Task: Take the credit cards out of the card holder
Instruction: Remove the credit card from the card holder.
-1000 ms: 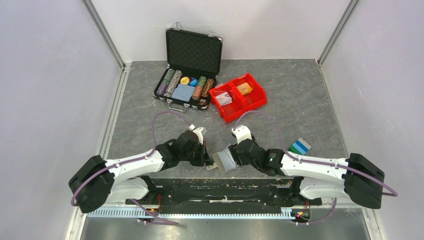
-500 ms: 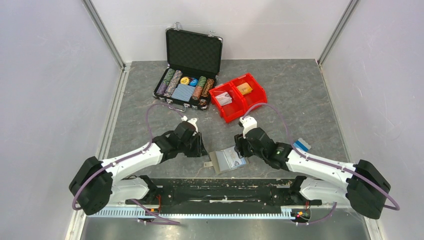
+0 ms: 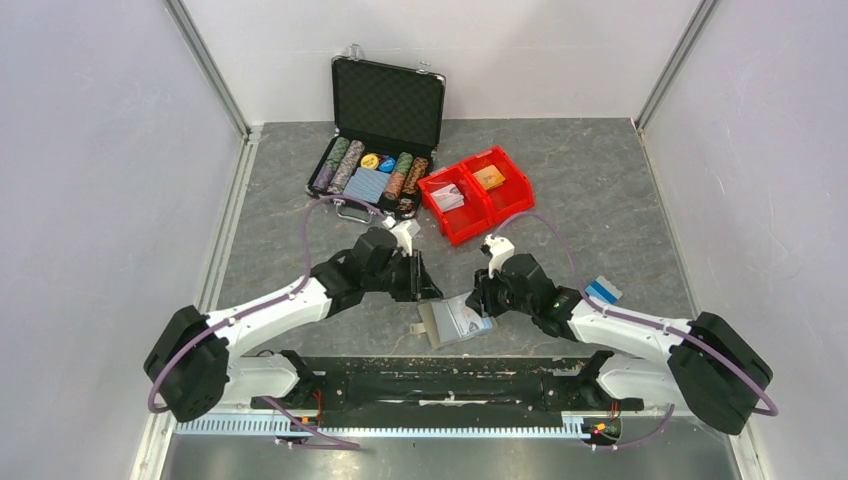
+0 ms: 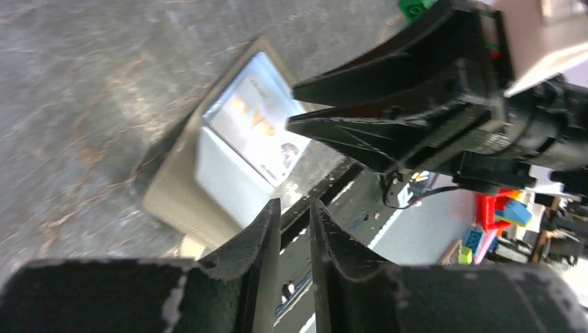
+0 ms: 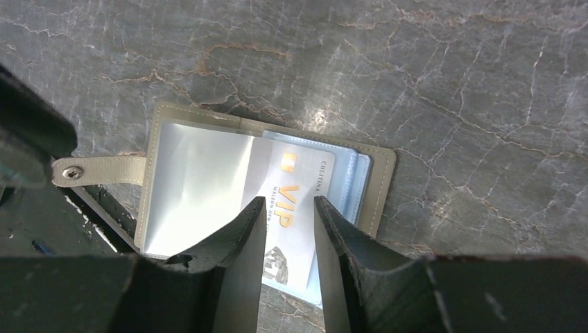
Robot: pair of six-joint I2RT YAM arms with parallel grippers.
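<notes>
The card holder (image 3: 452, 322) lies open and flat on the grey table near the front edge. In the right wrist view it (image 5: 194, 184) shows clear sleeves, a beige rim and a snap strap at the left. A white card marked VIP (image 5: 295, 184) sits in its right half, and it also shows in the left wrist view (image 4: 258, 119). My right gripper (image 5: 290, 201) hovers over this card, jaws a little apart and empty. My left gripper (image 4: 295, 205) is above the holder's back left corner, jaws narrowly apart and empty. Blue and green toy blocks lie on the table to the right.
An open black poker-chip case (image 3: 375, 150) stands at the back, with two red bins (image 3: 476, 195) to its right. The black rail of the arm mount (image 3: 440, 375) runs just in front of the holder. The enclosure walls stand at both sides.
One second ago both grippers met at the holder with it raised. It now lies open on the table. My left gripper has risen and moved back; the right gripper stays above it.
</notes>
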